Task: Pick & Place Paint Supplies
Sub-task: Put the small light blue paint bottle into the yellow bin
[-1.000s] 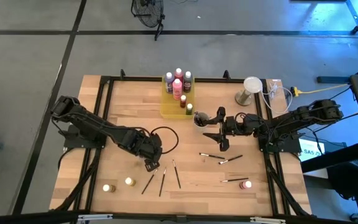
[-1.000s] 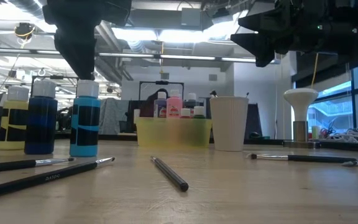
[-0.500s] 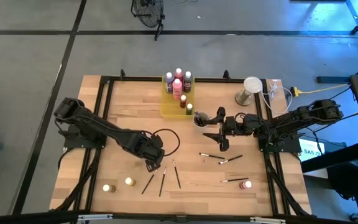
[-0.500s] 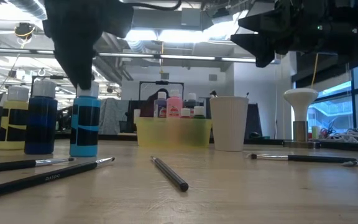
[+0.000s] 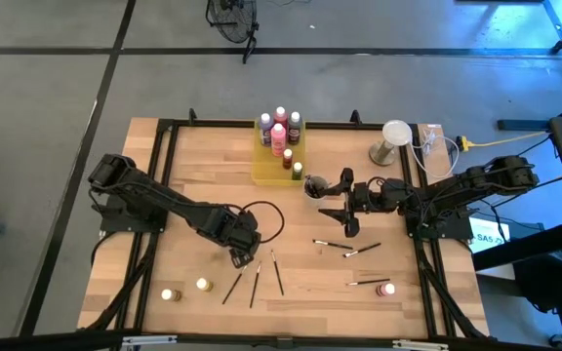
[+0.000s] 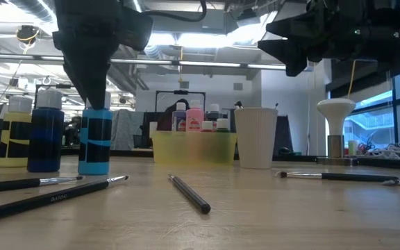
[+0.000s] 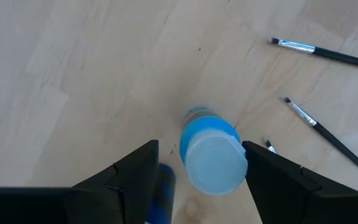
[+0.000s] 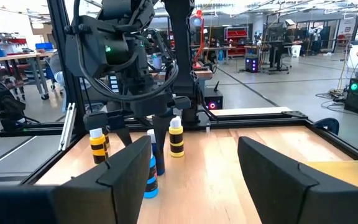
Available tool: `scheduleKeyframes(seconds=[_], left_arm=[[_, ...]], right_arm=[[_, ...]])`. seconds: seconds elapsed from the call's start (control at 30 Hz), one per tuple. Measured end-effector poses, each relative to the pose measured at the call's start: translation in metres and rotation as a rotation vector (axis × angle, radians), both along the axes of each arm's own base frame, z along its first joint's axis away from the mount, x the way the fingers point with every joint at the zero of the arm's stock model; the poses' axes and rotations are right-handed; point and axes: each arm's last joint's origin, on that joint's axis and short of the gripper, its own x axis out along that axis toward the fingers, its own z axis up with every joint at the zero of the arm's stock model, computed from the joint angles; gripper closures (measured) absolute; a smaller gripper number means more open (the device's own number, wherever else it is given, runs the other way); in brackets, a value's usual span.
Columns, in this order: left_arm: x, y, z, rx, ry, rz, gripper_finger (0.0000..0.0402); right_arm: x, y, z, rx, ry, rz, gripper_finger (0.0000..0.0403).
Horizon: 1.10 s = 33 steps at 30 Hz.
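A light blue paint bottle (image 7: 211,158) with a pale cap stands upright on the table. My left gripper (image 7: 200,145) points down over it, open, one finger on each side of the cap, and no touch shows. In the low view the fingers (image 6: 92,94) hide the cap above the bottle's body (image 6: 94,142). A dark blue bottle (image 6: 45,132) and a yellow one (image 6: 12,132) stand beside it. Thin brushes (image 5: 255,283) lie near the front edge and others (image 5: 362,251) toward the right. My right gripper (image 5: 344,210) hangs level and open above mid-table.
A yellow tray (image 5: 266,174) with several bottles stands at the far middle, with a pale cup (image 6: 255,137) beside it. A white stand (image 5: 395,136) is at the far right. Single bottles stand near the front edge (image 5: 203,285) (image 5: 388,290). A black cable loop (image 5: 261,216) lies by my left arm.
My left gripper has come down over the light blue bottle. Its fingers were just above the cap and now stand around it, hiding it in the low view. The bottle has not moved.
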Motion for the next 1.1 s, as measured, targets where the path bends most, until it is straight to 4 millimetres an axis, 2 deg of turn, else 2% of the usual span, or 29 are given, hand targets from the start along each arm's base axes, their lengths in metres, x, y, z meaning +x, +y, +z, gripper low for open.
scheduleKeyframes(seconds=[0.3,0.83,1.1], left_arm=[[0.0001,-0.0004,-0.0005,-0.012,0.004,0.008,0.0182],[0.0008,0.0,-0.0018,0.008,0.002,0.01,0.0259],[0.0008,0.0,-0.0013,0.009,-0.001,0.01,0.0279]], right_arm=[[0.0,0.0,-0.0008,-0.001,0.008,0.0,0.016],[0.0001,0.0,-0.0017,-0.002,0.017,0.0,0.016],[0.0001,0.0,-0.0019,-0.002,0.02,0.0,0.016]])
